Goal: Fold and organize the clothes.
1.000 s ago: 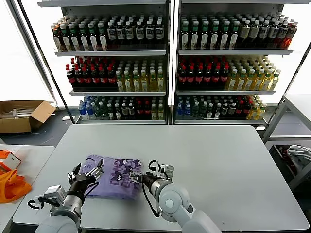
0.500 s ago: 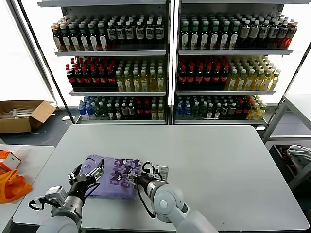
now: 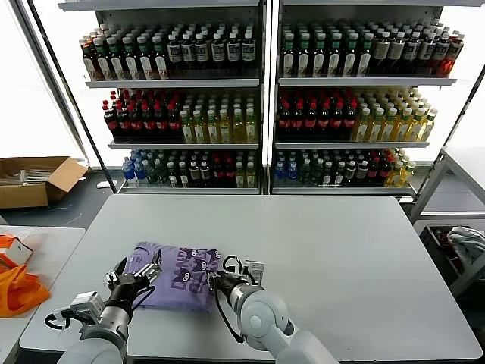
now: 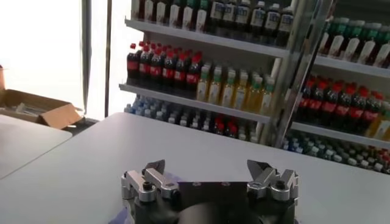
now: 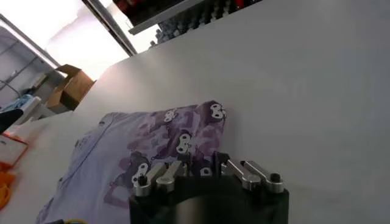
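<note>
- The lavender T-shirt (image 3: 176,276) is seen on the grey table (image 3: 341,258), near the front edge and toward the robot's left half of it, already gathered into a rough rectangle with the dark printed graphic facing up.
- Its long axis is judged to run across the table, left to right, with the short sides facing the two arms.
- The left gripper (image 3: 135,277) is placed at the shirt's left end, over or just at that edge; its fingers are spread wide, and nothing is seen between them in the left wrist view (image 4: 207,173).
- The right gripper (image 3: 214,279) is placed at the shirt's right end, low over the printed part; in the right wrist view (image 5: 210,176) its fingers are partly closed, with the cloth lying just ahead of them, and no pinch of fabric is shown.
- The shirt thus lies between the two grippers, and the right one is clearly nearer; whether its fingertips touch the cloth cannot be told.
- Ample bare table is left behind the shirt and to the right, so a fold toward the back or a slide rightward is judged to have room.
- Little room is left toward the front edge, where the shirt's near hem lies close to the rim; a pull that way is judged risky.
- An orange bag (image 3: 19,292) sits on a separate surface to the left, well apart.
</note>
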Action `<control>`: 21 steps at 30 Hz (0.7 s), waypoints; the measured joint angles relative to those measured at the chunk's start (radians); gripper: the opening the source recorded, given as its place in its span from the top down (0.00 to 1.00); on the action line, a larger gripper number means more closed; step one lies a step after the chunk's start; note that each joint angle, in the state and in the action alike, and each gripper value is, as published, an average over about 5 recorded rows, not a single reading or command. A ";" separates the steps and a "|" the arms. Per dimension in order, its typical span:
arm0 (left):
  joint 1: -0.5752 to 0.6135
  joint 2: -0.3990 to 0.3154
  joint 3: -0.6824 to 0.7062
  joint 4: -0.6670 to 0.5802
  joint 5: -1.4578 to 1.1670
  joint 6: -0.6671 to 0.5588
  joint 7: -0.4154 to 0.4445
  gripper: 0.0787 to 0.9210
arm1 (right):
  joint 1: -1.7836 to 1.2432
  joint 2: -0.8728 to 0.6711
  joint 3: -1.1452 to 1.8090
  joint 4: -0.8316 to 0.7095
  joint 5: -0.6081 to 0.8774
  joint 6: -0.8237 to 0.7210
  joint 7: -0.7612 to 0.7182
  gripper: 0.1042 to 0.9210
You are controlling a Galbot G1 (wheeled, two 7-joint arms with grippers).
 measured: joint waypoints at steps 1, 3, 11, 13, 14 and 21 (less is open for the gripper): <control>0.001 -0.001 0.001 0.000 0.001 0.000 0.000 0.12 | -0.003 0.000 0.004 0.002 -0.006 0.000 -0.003 0.78; 0.001 -0.003 0.003 0.000 0.004 0.000 0.000 0.12 | -0.011 0.000 0.010 0.004 -0.021 0.000 -0.010 0.85; 0.006 -0.003 0.004 -0.001 0.008 -0.001 0.001 0.12 | -0.042 -0.009 0.026 0.005 -0.074 0.001 -0.034 1.00; 0.008 -0.003 0.004 -0.001 0.009 -0.001 0.001 0.12 | -0.049 -0.012 0.028 0.006 -0.085 0.001 -0.039 1.00; 0.009 -0.003 0.004 -0.002 0.010 -0.001 0.001 0.12 | -0.051 -0.014 0.030 0.008 -0.091 0.001 -0.042 1.00; 0.012 -0.007 0.009 -0.009 0.011 -0.003 0.002 0.12 | -0.051 -0.059 0.060 0.035 -0.117 0.000 -0.062 1.00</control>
